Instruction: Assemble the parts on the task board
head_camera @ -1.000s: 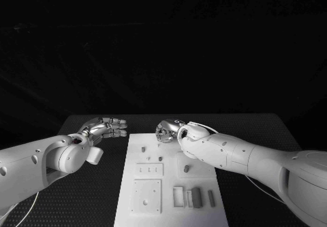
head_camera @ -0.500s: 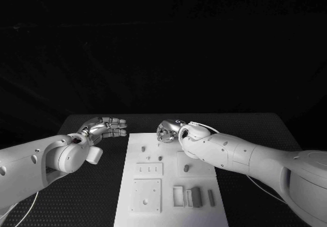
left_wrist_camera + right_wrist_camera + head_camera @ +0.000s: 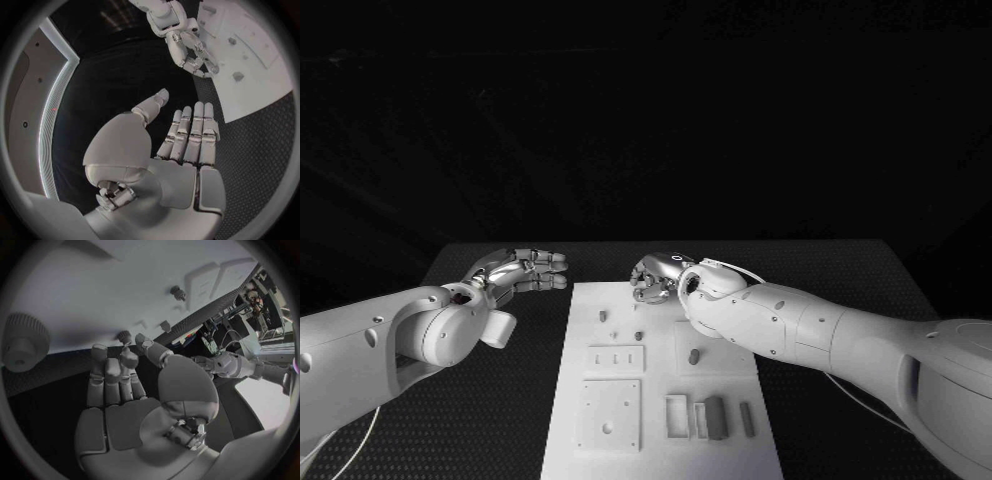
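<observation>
The task board [image 3: 661, 400] lies lengthwise down the middle of the bench [image 3: 473, 420], long axis running near to far. Small grey parts sit on it: two short pegs [image 3: 604, 315] near the far end, a slotted plate [image 3: 616, 359] mid-board, a square plate [image 3: 610, 413] nearer, upright blocks [image 3: 715, 417] at the near right.

Right robot hand [image 3: 652, 277] hovers over the board's far edge, fingers curled inward; nothing visible in them in the right wrist view [image 3: 119, 385], where a knurled part [image 3: 25, 340] stands on the board close by.

Left robot hand [image 3: 524, 269] hangs left of the far corner, off the board, fingers straight, together, thumb apart, holding nothing [image 3: 181, 145].

Judgement: assembly not begun; step in hand looks like reaching for a far-end part. Approach from above, spread fingers before descent, avoid knocking neighbouring pegs.
</observation>
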Robot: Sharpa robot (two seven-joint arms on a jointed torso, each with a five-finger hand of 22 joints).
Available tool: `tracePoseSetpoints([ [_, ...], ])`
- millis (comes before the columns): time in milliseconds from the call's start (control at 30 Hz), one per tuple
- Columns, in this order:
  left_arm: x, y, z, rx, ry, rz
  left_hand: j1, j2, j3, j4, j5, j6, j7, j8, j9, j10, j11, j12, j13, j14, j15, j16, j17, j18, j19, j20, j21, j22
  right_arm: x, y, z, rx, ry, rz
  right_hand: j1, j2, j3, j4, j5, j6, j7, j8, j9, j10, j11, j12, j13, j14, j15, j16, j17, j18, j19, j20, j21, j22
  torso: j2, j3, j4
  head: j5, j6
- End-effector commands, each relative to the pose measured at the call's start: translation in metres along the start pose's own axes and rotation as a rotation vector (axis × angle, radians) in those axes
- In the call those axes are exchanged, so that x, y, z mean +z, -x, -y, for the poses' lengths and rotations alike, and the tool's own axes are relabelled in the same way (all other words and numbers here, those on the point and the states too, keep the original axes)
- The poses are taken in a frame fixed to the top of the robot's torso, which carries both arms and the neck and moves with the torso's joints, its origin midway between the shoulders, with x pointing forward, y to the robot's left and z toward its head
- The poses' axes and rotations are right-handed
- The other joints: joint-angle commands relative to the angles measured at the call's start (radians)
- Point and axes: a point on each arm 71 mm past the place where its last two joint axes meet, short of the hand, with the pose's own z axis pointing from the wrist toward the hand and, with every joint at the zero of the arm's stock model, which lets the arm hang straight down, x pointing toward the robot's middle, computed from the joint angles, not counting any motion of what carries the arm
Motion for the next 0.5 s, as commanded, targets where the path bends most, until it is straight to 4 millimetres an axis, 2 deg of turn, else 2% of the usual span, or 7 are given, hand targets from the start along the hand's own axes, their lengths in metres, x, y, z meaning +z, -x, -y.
tracePoseSetpoints([
  [33, -0.001, 0.002, 0.001, -0.002, -0.009, -0.006, -0.008, 0.001, -0.005, -0.001, -0.006, -0.001, 0.003, -0.007, -0.002, 0.001, 0.002, -0.006, -0.001, 0.004, 0.001, -0.003, 0.001, -0.003, 0.007, 0.003, -0.006, 0.000, -0.004, 0.005, -0.001, 0.017, 0.017, 0.051, -0.012, -0.023, -0.027, 0.001, -0.001, -0.024, 0.007, -0.012, -0.004, -0.007, 0.005, -0.002, 0.001, -0.005, 0.007, 0.000, 0.000, 0.014, -0.003, 0.002, -0.001, 0.015, 0.000, -0.0005, -0.0018, -0.002, 0.006],
  [200, -0.003, 0.005, 0.001, 0.001, -0.013, 0.005, -0.008, 0.000, -0.005, -0.001, -0.006, -0.001, 0.003, -0.007, -0.002, 0.001, 0.002, -0.006, -0.001, 0.004, 0.001, -0.003, 0.001, -0.003, 0.007, 0.003, -0.007, 0.000, -0.007, 0.022, -0.004, 0.070, 0.040, 0.073, -0.041, -0.051, -0.081, 0.004, -0.001, -0.033, 0.012, -0.014, -0.005, -0.010, 0.011, 0.006, 0.005, -0.006, 0.013, 0.006, 0.001, 0.014, -0.003, 0.004, 0.002, 0.017, 0.000, 0.0014, -0.0050, -0.004, 0.017],
  [267, -0.003, 0.006, 0.001, 0.002, -0.015, 0.008, -0.007, 0.000, -0.005, -0.002, -0.006, -0.001, 0.002, -0.007, -0.002, 0.001, 0.002, -0.006, -0.001, 0.004, 0.001, -0.004, 0.001, -0.003, 0.007, 0.003, -0.007, 0.000, -0.010, 0.032, -0.003, 0.083, 0.043, 0.084, -0.046, -0.049, -0.107, 0.001, -0.001, -0.029, 0.011, -0.011, -0.003, -0.013, 0.010, 0.010, 0.008, -0.006, 0.013, 0.009, 0.002, 0.014, -0.004, 0.002, 0.003, 0.017, 0.000, 0.0019, -0.0055, -0.007, 0.024],
  [367, -0.003, 0.007, 0.001, 0.005, -0.018, 0.008, -0.007, 0.000, -0.004, -0.002, -0.006, 0.000, 0.002, -0.006, -0.001, 0.001, 0.002, -0.005, -0.001, 0.004, 0.000, -0.004, 0.001, -0.003, 0.007, 0.003, -0.007, 0.000, -0.013, 0.048, 0.002, 0.080, 0.043, 0.093, -0.041, -0.047, -0.120, 0.000, -0.001, -0.026, 0.010, -0.008, -0.002, -0.015, 0.009, 0.013, 0.008, -0.008, 0.012, 0.011, 0.001, 0.014, -0.005, 0.000, 0.003, 0.016, 0.000, 0.0032, -0.0094, -0.006, 0.028],
  [500, -0.003, 0.009, 0.001, 0.007, -0.019, 0.012, -0.006, 0.000, -0.004, -0.002, -0.006, 0.000, 0.002, -0.006, -0.001, 0.002, 0.002, -0.005, -0.001, 0.004, 0.000, -0.004, 0.002, -0.003, 0.007, 0.003, -0.007, 0.000, -0.022, 0.070, 0.018, 0.049, 0.026, 0.090, -0.034, -0.049, -0.128, 0.000, -0.001, -0.024, 0.009, -0.006, -0.001, -0.016, 0.008, 0.015, 0.009, -0.009, 0.011, 0.011, 0.001, 0.014, -0.006, -0.001, 0.002, 0.015, -0.001, 0.0040, -0.0127, -0.006, 0.035],
])
